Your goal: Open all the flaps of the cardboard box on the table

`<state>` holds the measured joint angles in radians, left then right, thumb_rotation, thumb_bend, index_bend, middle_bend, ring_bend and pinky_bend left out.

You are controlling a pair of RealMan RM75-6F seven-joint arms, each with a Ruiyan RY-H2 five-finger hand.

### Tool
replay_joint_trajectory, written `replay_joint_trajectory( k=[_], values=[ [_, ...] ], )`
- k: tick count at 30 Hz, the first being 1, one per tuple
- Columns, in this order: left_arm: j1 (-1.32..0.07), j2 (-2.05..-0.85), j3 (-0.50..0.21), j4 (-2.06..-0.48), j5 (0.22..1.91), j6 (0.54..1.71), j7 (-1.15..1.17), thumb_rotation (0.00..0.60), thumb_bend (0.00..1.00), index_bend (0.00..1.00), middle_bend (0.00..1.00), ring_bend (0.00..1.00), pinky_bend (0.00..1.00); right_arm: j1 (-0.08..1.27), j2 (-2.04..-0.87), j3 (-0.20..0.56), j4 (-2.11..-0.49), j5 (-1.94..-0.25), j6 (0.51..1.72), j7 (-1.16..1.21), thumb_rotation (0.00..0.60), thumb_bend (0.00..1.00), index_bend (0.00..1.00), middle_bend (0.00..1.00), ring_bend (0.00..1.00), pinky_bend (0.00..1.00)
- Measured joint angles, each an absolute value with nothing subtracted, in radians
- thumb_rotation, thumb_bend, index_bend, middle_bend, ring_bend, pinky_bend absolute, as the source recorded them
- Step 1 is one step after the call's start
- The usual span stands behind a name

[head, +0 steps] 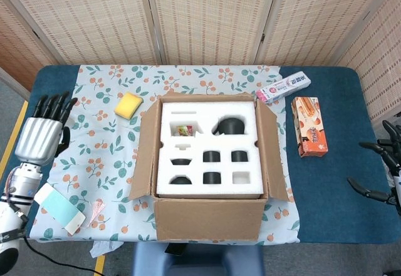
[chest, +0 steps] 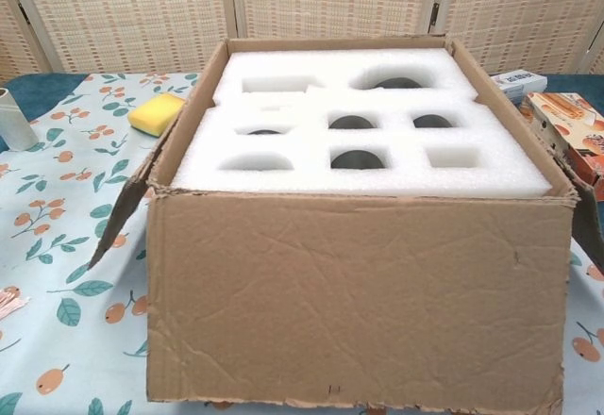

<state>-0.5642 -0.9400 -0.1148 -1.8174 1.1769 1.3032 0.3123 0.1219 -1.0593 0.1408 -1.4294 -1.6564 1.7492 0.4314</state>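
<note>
The cardboard box [head: 210, 216] [chest: 359, 292] stands in the middle of the table with its top open. Its left flap [head: 143, 147] [chest: 123, 217] hangs down outside the left wall, and the right flap [head: 276, 153] leans outward. White foam [head: 208, 147] [chest: 363, 137] with dark items in its cut-outs fills the box. My left hand [head: 42, 132] hovers at the table's far left edge, open, fingers pointing away, well clear of the box. Dark fingertips of my right hand [head: 379, 169] show at the right edge, spread and holding nothing. Neither hand appears in the chest view.
A yellow sponge [head: 128, 105] [chest: 157, 113] lies left of the box. A white roll [chest: 14, 121] stands far left. A toothpaste box [head: 283, 87] and an orange snack box [head: 309, 126] lie to the right. A light blue card [head: 57, 206] sits at the front left.
</note>
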Motion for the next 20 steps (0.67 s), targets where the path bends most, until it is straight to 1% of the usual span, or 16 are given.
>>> replay_joint_trajectory(
  k=[3,6,10,15,20],
  values=[
    [-0.488,-0.928,-0.084,-1.804,1.188,1.321,0.205,0.600,0.44,0.00,0.00,0.00,0.00,0.135,-1.070,0.145,-1.454,-1.620,1.693,0.317,0.459,0.29,0.18,0.00,0.00,0.00],
    [-0.412,-0.930,-0.056,-1.765,1.205,1.351,0.096,0.600,0.44,0.00,0.00,0.00,0.00,0.150,-1.083,0.152,-1.486,-1.566,1.624,0.212,0.474,0.29,0.17,0.00,0.00,0.00],
    [-0.322,-0.961,-0.029,-1.672,1.224,1.400,-0.019,0.600,0.44,0.00,0.00,0.00,0.00,0.165,-1.104,0.163,-1.524,-1.508,1.576,0.105,0.478,0.29,0.17,0.00,0.00,0.00],
    [-0.272,-1.041,-0.025,-1.514,1.238,1.426,-0.073,0.600,0.44,0.00,0.00,0.00,0.00,0.178,-1.120,0.164,-1.568,-1.485,1.535,0.061,0.477,0.29,0.17,0.00,0.00,0.00],
    [-0.242,-1.075,-0.043,-1.454,1.254,1.436,-0.121,0.600,0.44,0.00,0.00,0.00,0.00,0.187,-1.121,0.153,-1.586,-1.487,1.503,0.065,0.478,0.29,0.17,0.00,0.00,0.00]
  ],
)
